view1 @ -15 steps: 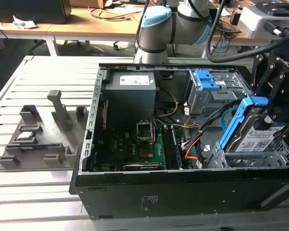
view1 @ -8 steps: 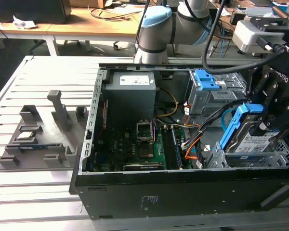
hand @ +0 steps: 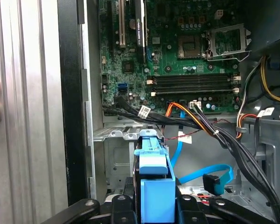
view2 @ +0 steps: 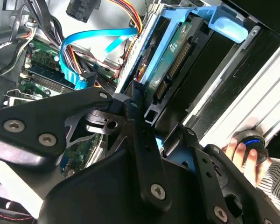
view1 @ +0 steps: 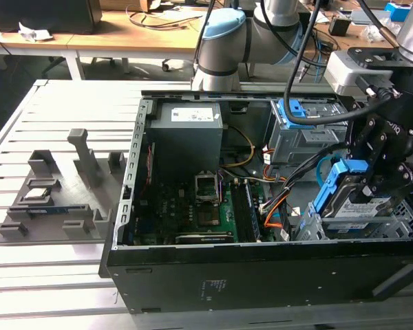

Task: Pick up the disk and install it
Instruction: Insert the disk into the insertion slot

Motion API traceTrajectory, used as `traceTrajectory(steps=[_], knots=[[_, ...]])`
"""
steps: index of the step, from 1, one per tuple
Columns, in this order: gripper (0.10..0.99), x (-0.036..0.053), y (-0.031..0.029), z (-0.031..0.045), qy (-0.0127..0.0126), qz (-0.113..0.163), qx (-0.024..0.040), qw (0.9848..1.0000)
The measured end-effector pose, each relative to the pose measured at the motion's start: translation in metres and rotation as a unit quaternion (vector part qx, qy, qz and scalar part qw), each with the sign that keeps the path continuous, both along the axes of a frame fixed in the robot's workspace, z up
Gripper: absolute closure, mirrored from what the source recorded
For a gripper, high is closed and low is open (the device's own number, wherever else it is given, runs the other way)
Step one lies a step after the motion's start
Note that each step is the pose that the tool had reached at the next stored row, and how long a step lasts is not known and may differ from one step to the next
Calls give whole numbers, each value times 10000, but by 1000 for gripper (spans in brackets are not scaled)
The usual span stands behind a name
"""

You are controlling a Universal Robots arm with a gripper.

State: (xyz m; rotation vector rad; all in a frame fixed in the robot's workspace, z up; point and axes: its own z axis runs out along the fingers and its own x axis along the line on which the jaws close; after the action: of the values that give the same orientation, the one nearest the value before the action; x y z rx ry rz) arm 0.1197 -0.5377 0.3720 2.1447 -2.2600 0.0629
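Install step in hand: tool (view1: 372,180) clamped on the disk (view1: 354,199), held tilted over the open case's (view1: 261,268) corner bay; next needs rails squared to the slot.

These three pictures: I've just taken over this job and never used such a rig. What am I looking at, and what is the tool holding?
The exterior view shows a robot arm reaching over an open computer case that lies on a slatted metal table. The other two pictures come from cameras riding near the arm's wrist, looking down past the tool. The tool is shut on the disk, a silver drive with blue rails, at the case's corner on the exterior view's right. In the first wrist view the disk's blue rail sits between the black fingers, with the green circuit board beyond. A grey holder rests on the table beside the case.
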Motion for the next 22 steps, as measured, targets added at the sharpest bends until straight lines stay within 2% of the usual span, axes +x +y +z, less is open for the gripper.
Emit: traceTrajectory(steps=[3, 4, 8, 9, 14, 22], knots=[[710, 0, 0, -1, 0, 0, 0, 10000], [647, 0, 0, -1, 0, 0, 0, 10000], [647, 0, 0, -3, 0, 0, 0, 10000], [659, 0, 0, -3, 0, 0, 0, 10000], [969, 0, 0, -5, 0, 0, 1, 10000], [980, 0, 0, -13, 0, 0, 0, 10000]])
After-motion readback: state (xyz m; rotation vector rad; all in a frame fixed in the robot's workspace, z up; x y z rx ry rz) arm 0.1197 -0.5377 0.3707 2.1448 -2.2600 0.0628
